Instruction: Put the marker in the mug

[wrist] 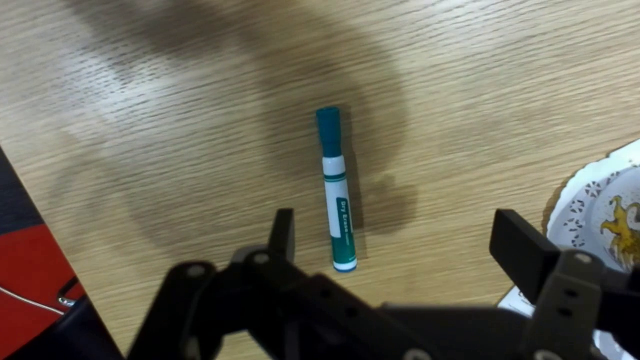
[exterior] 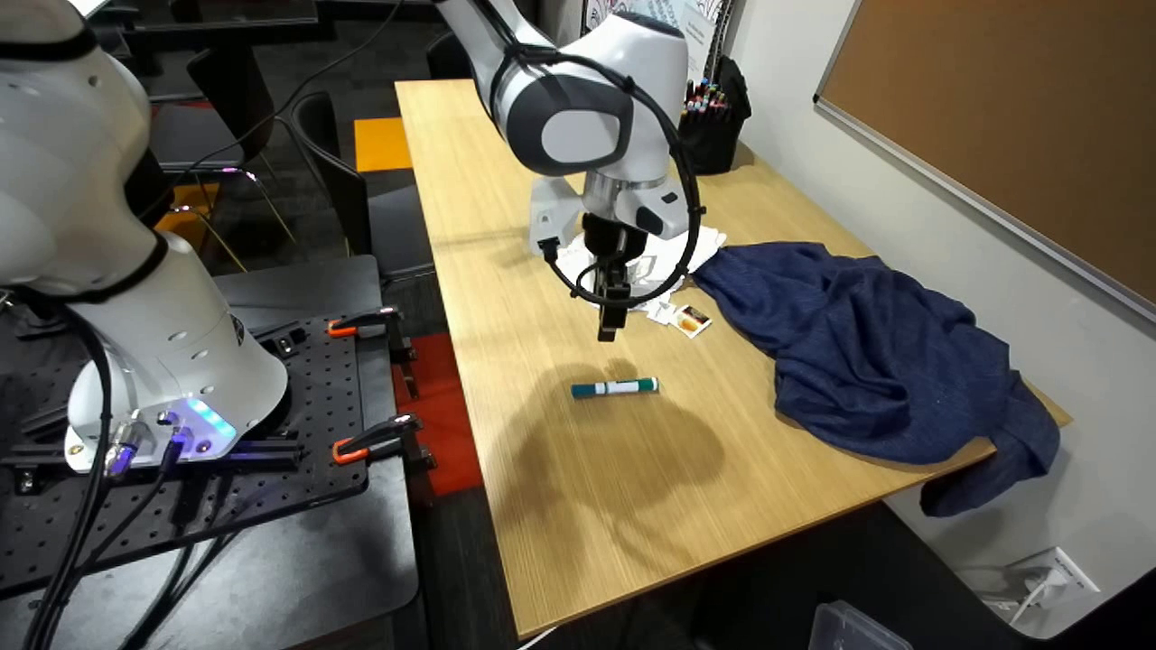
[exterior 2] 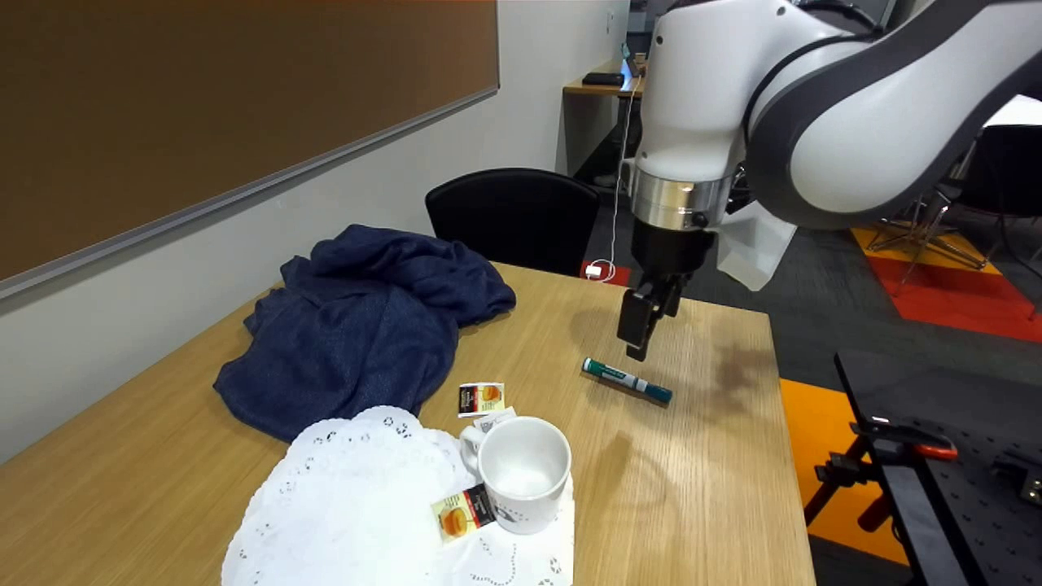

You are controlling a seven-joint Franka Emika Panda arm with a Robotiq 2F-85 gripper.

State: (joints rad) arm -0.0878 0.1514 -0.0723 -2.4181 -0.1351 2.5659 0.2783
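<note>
Pale wooden table [exterior 2: 724, 496] in an exterior view: white rounded ceramic mug [exterior 2: 523, 480] at lower centre; beyond, right of centre, a slim green-and-white marker [exterior 2: 627, 381] lies flat — a black two-fingered gripper [wrist: 394, 225] above, spread wide in the wrist view.

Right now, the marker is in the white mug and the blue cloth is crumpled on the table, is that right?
Not quite: the marker is not in the mug but lies apart from it on the table, as an exterior view shows. The blue cloth is indeed crumpled on the table.
</note>
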